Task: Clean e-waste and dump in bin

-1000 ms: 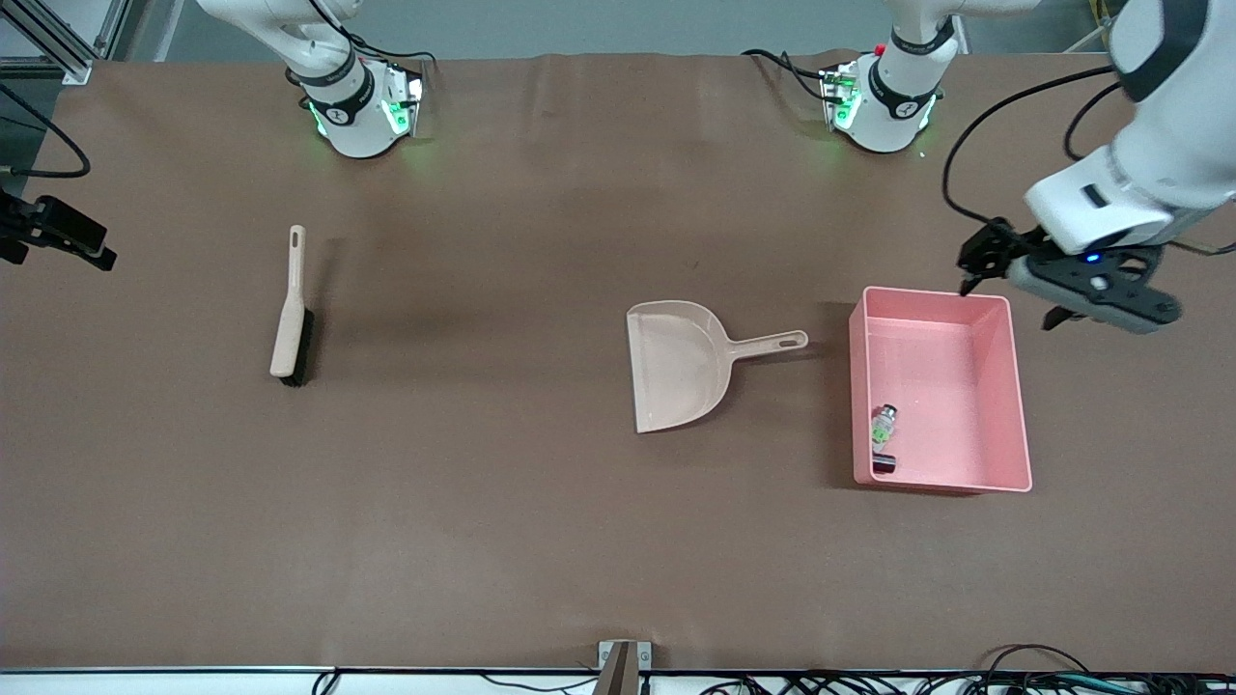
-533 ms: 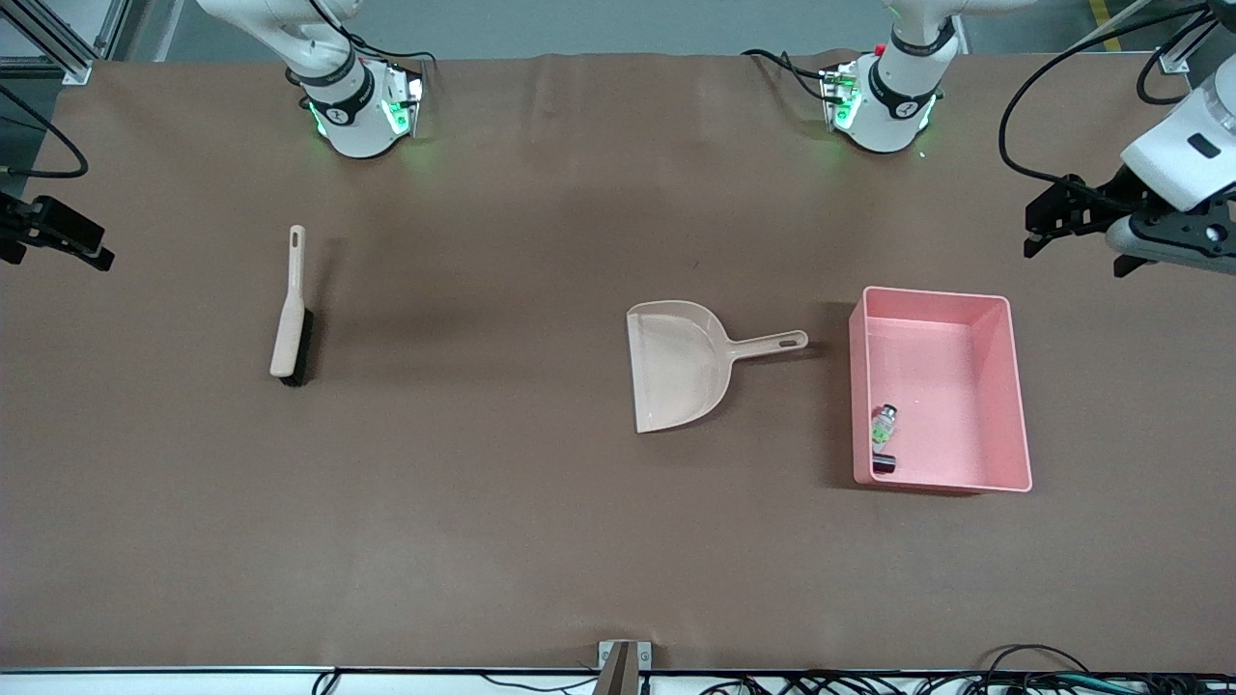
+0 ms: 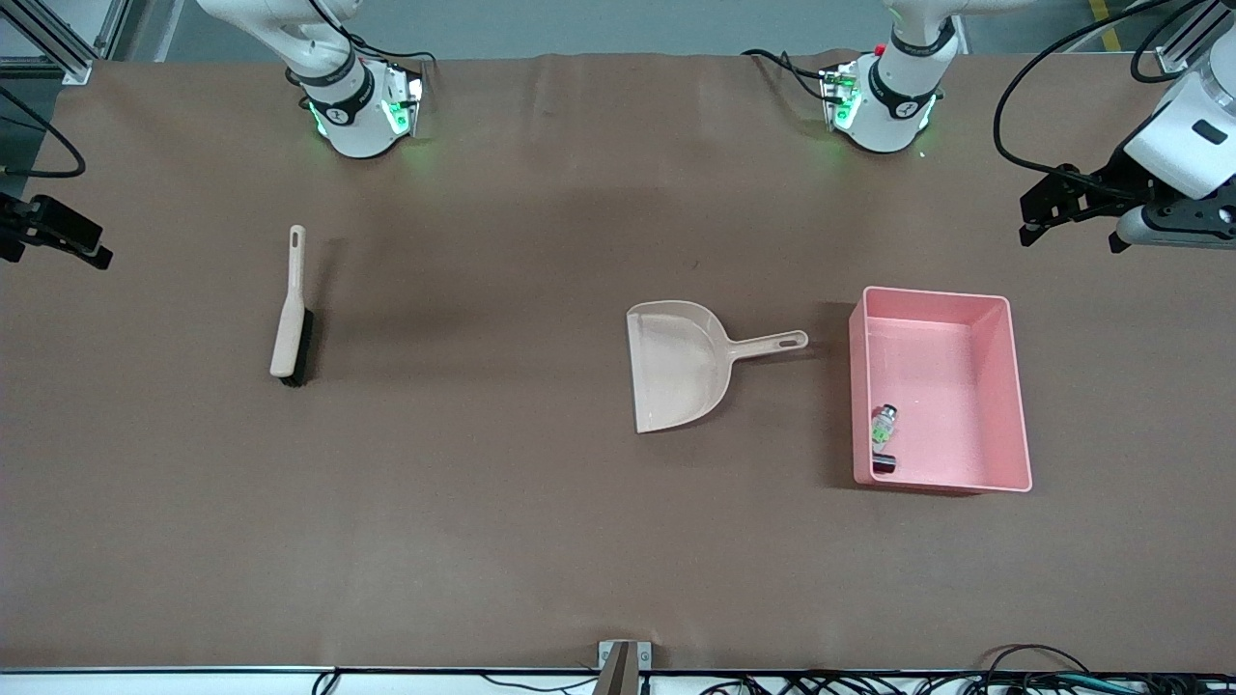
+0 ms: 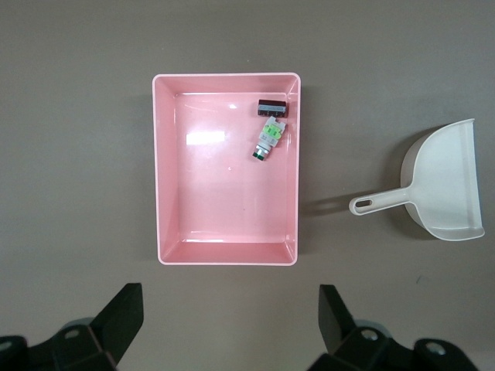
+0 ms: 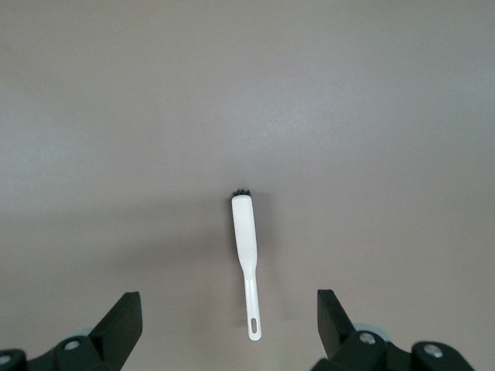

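Start with what lies closest to the front camera: your bin (image 3: 1004,396), the pink tub, sits toward the left arm's end of the table, and both bits of e-waste are in it. The dark maroon-black cylinder (image 3: 884,465) lies in the corner of the bin nearest the camera on the dustpan's side, and the white-grey component with green bits (image 3: 883,426) lies just beside it, a little farther from the camera, along the same wall.

The beige dustpan (image 3: 679,364) rests on the table beside the bin, apart from it, its handle pointing at the bin wall. The brush (image 3: 290,312) lies well apart toward the right arm's end, handle pointing toward the bases.

Your left gripper (image 3: 1072,217) hangs in the air at the left arm's end of the table, past the bin's rim on the base side; its fingers (image 4: 116,317) are spread wide with nothing between them. Your right gripper (image 5: 229,325) hangs at the right arm's end, above the table with the brush below it, fingers likewise spread and empty.
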